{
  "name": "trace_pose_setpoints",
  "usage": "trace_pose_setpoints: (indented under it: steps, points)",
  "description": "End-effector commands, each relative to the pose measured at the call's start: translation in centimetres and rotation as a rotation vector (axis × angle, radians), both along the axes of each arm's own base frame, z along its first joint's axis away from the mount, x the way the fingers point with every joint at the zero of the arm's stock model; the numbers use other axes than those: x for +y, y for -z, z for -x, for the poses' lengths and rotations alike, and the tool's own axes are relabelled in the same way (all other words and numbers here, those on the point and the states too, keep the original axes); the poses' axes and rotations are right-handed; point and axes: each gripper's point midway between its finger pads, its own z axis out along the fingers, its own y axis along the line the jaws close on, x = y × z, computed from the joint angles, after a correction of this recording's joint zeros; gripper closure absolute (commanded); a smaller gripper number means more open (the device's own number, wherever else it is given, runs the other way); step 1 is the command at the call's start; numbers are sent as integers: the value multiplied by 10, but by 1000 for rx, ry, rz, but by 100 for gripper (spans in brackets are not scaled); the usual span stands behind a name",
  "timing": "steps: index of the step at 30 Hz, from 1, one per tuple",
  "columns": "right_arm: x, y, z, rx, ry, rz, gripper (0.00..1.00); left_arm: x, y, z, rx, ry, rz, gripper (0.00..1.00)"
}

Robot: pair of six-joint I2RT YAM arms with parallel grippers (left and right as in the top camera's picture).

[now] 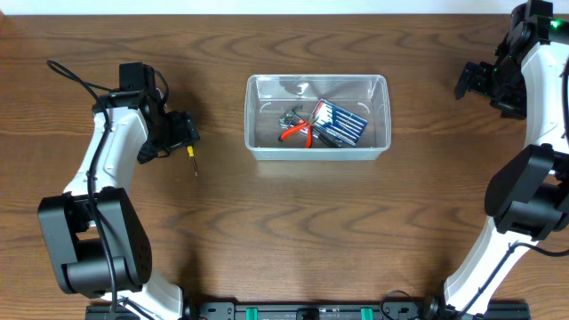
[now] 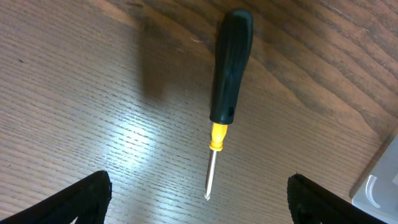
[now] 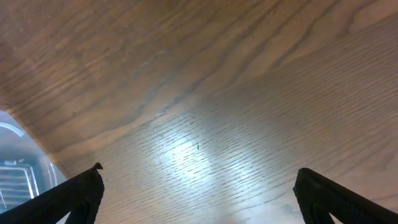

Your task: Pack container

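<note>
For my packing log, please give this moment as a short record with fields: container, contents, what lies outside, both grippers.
container: clear bin, middle of the table
inside: red-handled pliers, blue packet, other small items unclear
outside: screwdriver, black handle, flat on the table, left of the container
left gripper: open, above the screwdriver, not touching it
right gripper: open, holds nothing, far right
</note>
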Motion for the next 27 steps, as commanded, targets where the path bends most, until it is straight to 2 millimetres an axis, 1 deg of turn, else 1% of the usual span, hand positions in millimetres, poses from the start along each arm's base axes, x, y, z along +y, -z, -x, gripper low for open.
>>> trace_pose_setpoints:
  steps: [1,2,3,27]
  points:
    - [0,0,-1,-2,17,-2,1,1,6,4,20,5,-7,10]
    - [0,0,-1,-2,17,-2,1,1,6,4,19,5,-7,3]
    - [0,0,-1,-2,17,-2,1,1,6,4,19,5,-7,2]
    - [0,0,-1,-2,17,-2,1,1,5,1,7,8,-10,2]
